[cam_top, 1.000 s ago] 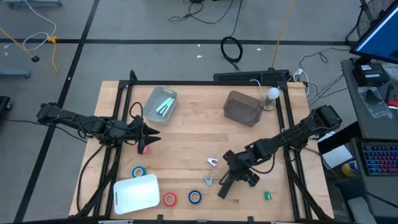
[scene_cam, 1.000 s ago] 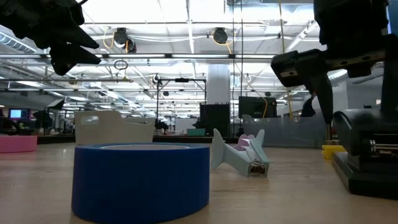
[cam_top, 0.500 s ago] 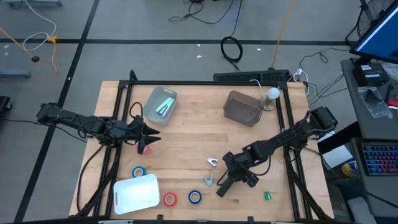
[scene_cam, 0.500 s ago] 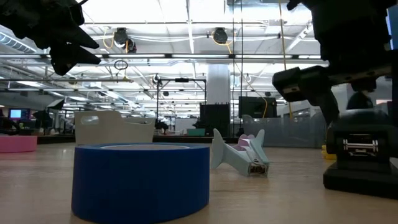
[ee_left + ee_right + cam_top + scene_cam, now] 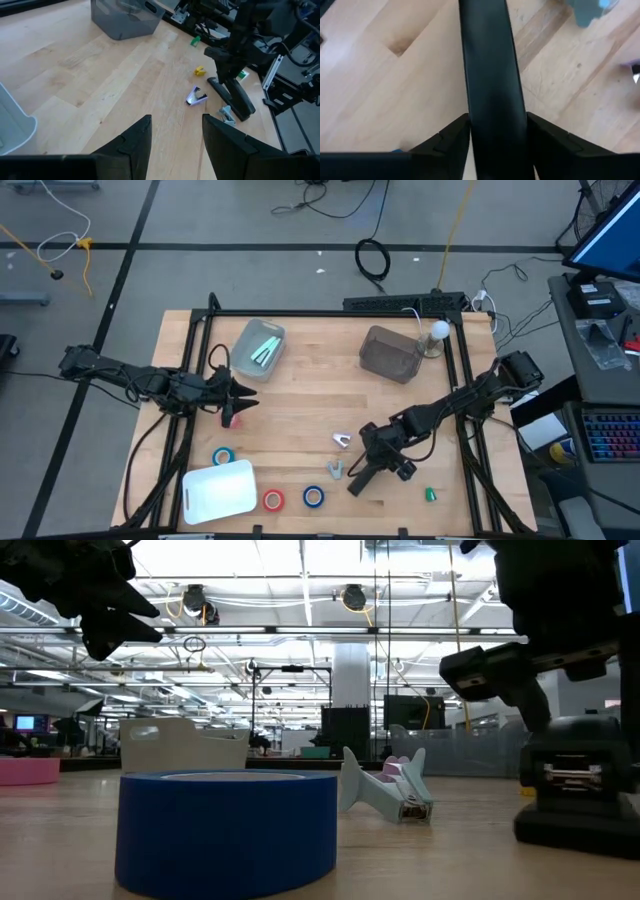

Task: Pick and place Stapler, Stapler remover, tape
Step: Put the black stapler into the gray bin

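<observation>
Wooden planks carry everything we handle, and we take the white bin (image 5: 218, 490) at the table's near edge as our landmark. Just beside it, toward the right arm, lie a red tape roll (image 5: 273, 500) and a blue tape roll (image 5: 313, 497), with another blue roll (image 5: 222, 456) just behind it. Farther along the near edge from the bin, past a pale staple remover (image 5: 335, 471), our right gripper (image 5: 372, 465) sits over the black stapler (image 5: 362, 478). Over the last second the gripper has dropped lower and its fingers have drawn in; in the right wrist view they now stand on either side of the stapler's long dark body (image 5: 492, 85), close to it, so we judge the grasp is being made, though not yet surely tight. The stapler looks long, slim and matt black, lying flat on the wood. Well behind the bin, our left gripper (image 5: 243, 392) hangs unchanged above the table, fingers apart and holding nothing. Farthest off stand a clear bin (image 5: 260, 346) and a grey bin (image 5: 390, 353).
</observation>
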